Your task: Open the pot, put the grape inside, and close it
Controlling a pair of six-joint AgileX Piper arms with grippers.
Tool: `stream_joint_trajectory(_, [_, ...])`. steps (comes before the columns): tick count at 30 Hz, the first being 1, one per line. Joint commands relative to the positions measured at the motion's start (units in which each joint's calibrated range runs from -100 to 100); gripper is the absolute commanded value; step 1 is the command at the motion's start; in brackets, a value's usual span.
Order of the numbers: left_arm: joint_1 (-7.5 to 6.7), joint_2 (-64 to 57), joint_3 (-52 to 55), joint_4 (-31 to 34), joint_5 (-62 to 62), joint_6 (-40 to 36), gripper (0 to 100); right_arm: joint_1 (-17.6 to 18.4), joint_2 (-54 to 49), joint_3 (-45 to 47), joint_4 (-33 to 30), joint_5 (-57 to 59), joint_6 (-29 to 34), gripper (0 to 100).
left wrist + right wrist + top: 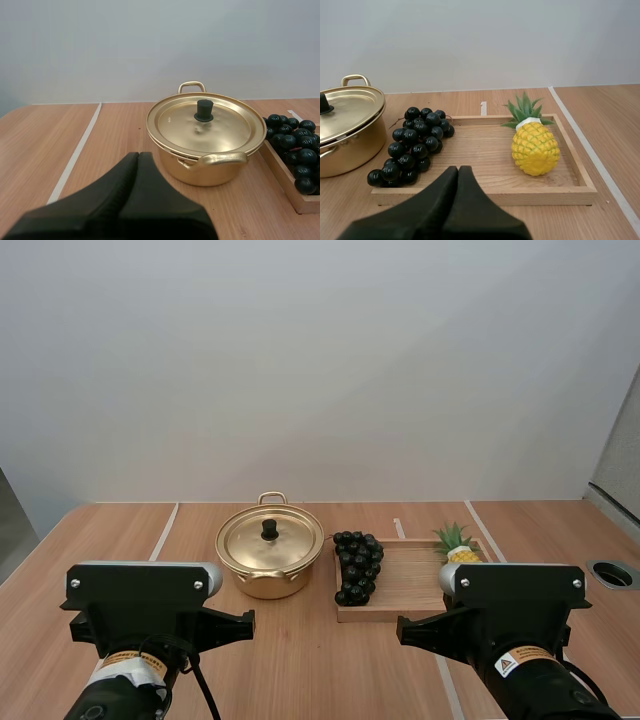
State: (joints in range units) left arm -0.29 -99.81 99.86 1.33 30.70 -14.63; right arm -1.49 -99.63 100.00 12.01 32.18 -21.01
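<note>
At frame centre the lidded pot (269, 562) stands just left of the grapes (358, 566) on the tray (415, 582), a short carry; left tool (138, 155) and right tool (458, 169) sit pressed together, empty.

Before me is a wooden table (300, 670), crossed front to back by thin white lines (163, 532). A pot (270, 558) stands on it towards my left, and a tray (410, 585) lies flat on it just beside the pot, on my right.
</note>
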Motion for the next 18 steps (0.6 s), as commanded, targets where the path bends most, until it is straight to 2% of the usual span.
stream_joint_trajectory(1, [-0.15,-0.2,0.1,0.4,-1.3,0.1,0,-0.2,-0.4,0.0,0.1,-0.4,-0.3,0])
stream_joint_trajectory(8, [-0.15,-0.2,0.1,0.4,-1.3,0.1,0,-0.2,-0.4,0.0,0.1,-0.4,-0.3,0])
stream_joint_trajectory(12, [-0.15,-0.2,0.1,0.4,-3.4,0.3,0,-0.2,-0.4,0.0,-2.4,-3.8,-0.3,0])
stream_joint_trajectory(18, [-0.15,-0.2,0.1,0.4,-24.4,4.4,0,-0.2,-0.4,0.0,-8.7,-15.9,-0.3,0])
